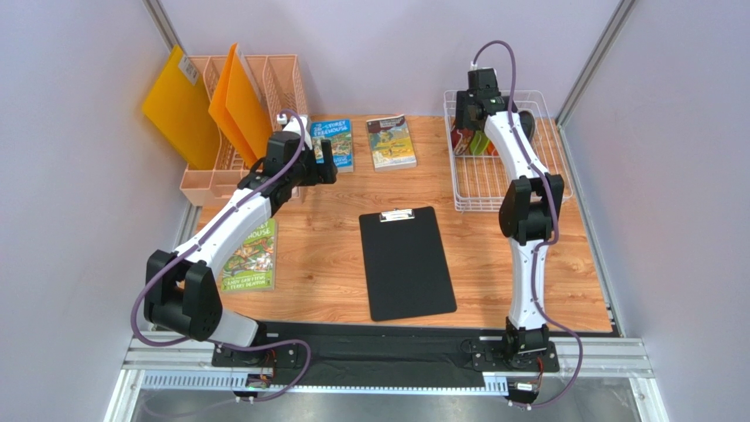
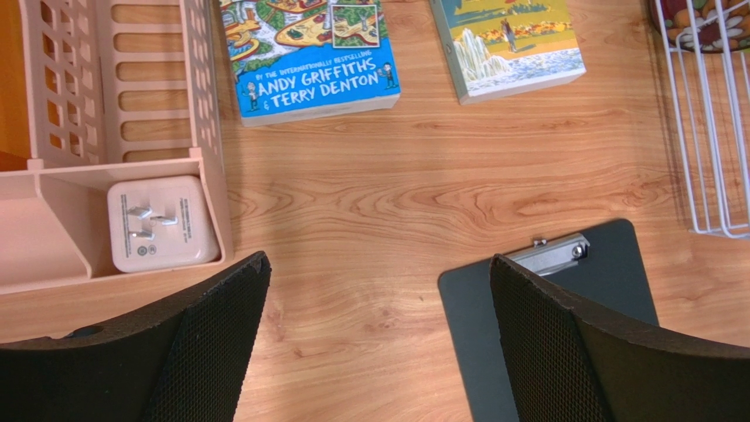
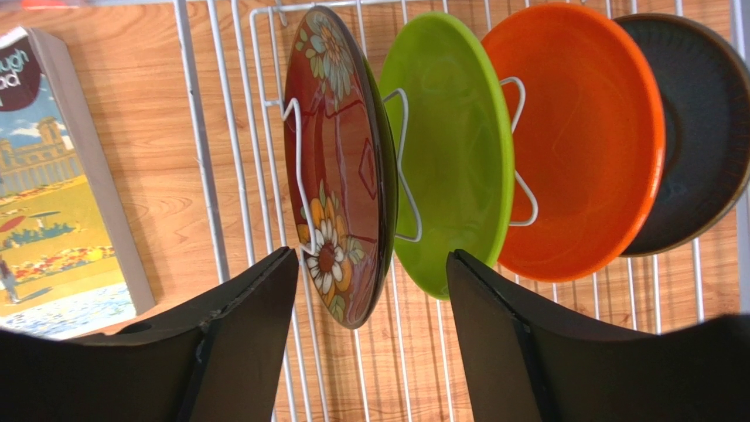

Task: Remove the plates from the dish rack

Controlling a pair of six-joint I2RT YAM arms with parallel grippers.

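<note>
Four plates stand on edge between the prongs of the white wire dish rack (image 3: pixel 195 132): a dark red flowered plate (image 3: pixel 339 167), a lime green plate (image 3: pixel 453 149), an orange plate (image 3: pixel 581 141) and a dark teal-grey plate (image 3: pixel 704 123). My right gripper (image 3: pixel 374 281) is over the rack's far left part (image 1: pixel 466 123). It is open, with the red plate's rim between its fingers (image 3: pixel 264 308), closer to the left one, and a gap shows on both sides. My left gripper (image 2: pixel 378 272) hovers open and empty over bare wood near the clipboard's clip (image 2: pixel 555 252).
A black clipboard (image 1: pixel 407 262) lies mid-table. Two books (image 1: pixel 333 143) (image 1: pixel 391 141) lie at the back and a third book (image 1: pixel 251 255) under the left arm. A peach file organiser (image 1: pixel 238 123) with orange folders stands back left, a white charger (image 2: pixel 161 222) in its tray.
</note>
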